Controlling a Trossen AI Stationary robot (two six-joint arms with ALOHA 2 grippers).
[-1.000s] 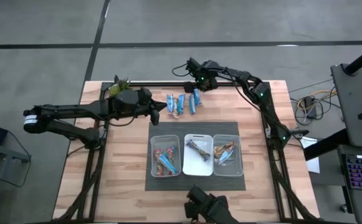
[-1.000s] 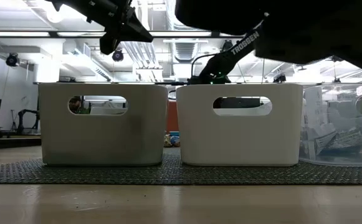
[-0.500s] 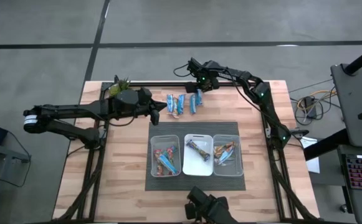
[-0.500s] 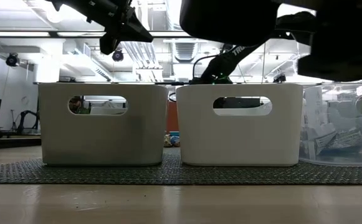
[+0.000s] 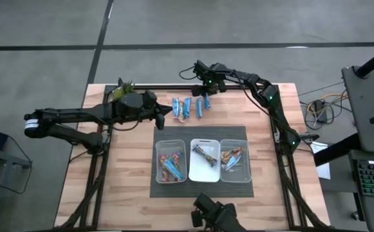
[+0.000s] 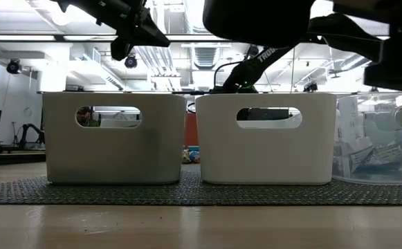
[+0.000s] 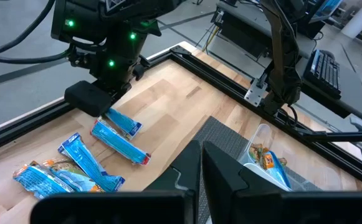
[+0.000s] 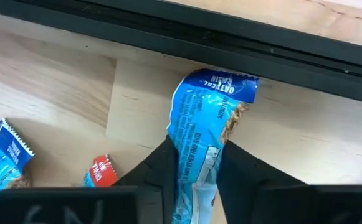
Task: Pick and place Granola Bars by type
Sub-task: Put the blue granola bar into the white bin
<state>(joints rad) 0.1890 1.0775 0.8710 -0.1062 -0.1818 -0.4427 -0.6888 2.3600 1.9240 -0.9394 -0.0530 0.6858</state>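
Several blue granola bars [image 5: 187, 107] lie flat on the wood at the far side of the table. My right gripper [image 5: 207, 90] points down over the rightmost blue bar [image 8: 207, 127], shut on it. My left gripper [image 7: 200, 168] is shut on nothing and hovers above the table left of the bars [image 5: 166, 113]. Three bins [image 5: 170, 149] stand in a row on a dark mat nearer the front and hold more bars: blue and red ones on the left, brown ones in the middle and on the right. My right gripper pinches the blue bar's two long sides [image 8: 190, 165] between its two fingers [image 8: 159, 171], behind the middle of the bar. The fingers come from above, pointing down, and lie across it. The wrapper narrows where they meet it. Its far end [image 8: 221, 84] reaches toward the black rail.
A black frame rail [image 8: 243, 43] runs along the far edge just behind the held bar. A small green plant [image 5: 123, 86] stands at the far left corner. In the low view two white bins [image 6: 114, 138] and a clear one [image 6: 380, 145] block the view of the bars.
Both arms keep their places. In the low view a large dark shape close to the camera has shifted along the top of the picture.
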